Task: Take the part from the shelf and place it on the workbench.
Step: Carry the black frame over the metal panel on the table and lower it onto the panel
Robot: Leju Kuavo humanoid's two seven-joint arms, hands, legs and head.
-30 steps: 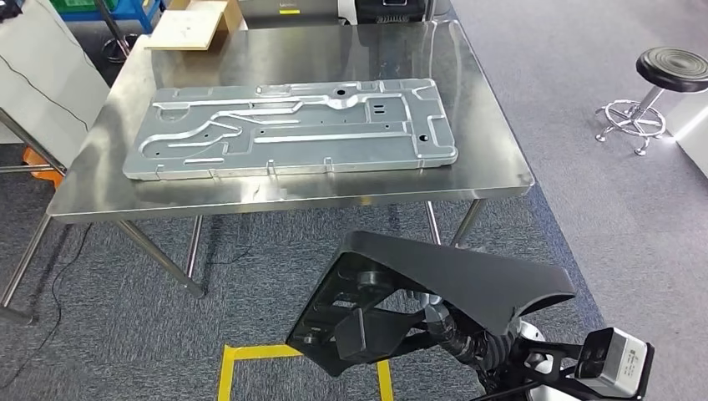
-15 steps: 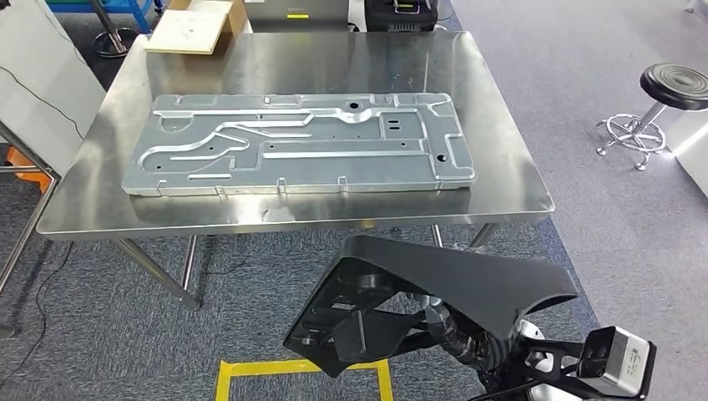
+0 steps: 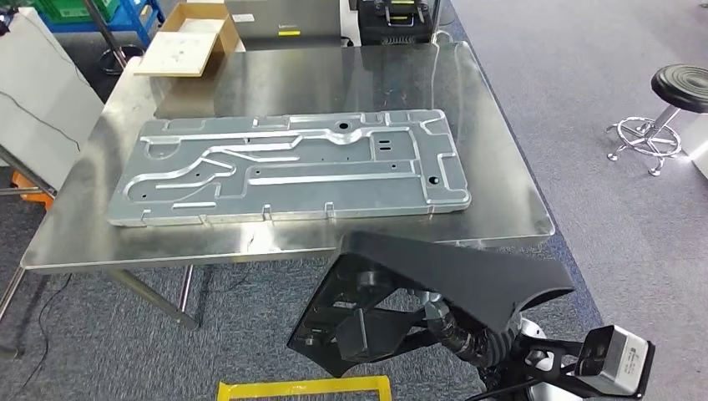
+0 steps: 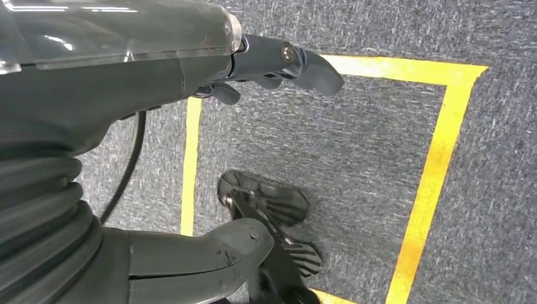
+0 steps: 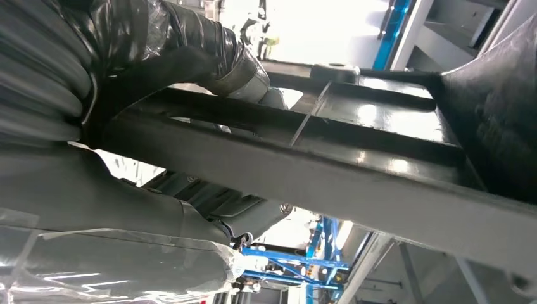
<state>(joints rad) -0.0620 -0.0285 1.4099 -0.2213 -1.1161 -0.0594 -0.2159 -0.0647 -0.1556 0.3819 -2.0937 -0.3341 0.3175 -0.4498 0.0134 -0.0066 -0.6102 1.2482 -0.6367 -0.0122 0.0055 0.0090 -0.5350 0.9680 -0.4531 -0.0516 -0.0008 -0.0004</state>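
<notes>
the black part (image 3: pixel 451 288), a moulded plastic piece with ribs on its underside, is held by the right hand (image 5: pixel 209 69) in front of the robot, below and just short of the near edge of the workbench (image 3: pixel 501 180), toward its right end. the right wrist view shows the dark fingers (image 5: pixel 244 212) and the thumb wrapped around one of the part's ribs, so that hand is clamped on the part. the left hand (image 4: pixel 278 60) hangs over the floor with its fingers loosely curled and nothing in them; whether they are fully closed cannot be told.

the workbench is a stainless steel table, reflective, with light scuffs. a large stamped metal panel (image 3: pixel 288 167) lies flat across its middle, long side running left to right, reaching near the near edge. a flat cardboard box (image 3: pixel 184 46) rests at the far left corner. a dark case (image 3: pixel 405 17) stands just beyond the far edge.

the floor is grey carpet (image 3: pixel 634 217) marked with yellow tape (image 3: pixel 305 388) near the robot's feet. a black round stool (image 3: pixel 680 88) on a chrome base stands well apart at the far right. a white board (image 3: pixel 37 92) leans at the left. a green crate sits on a blue cart at the far left.
</notes>
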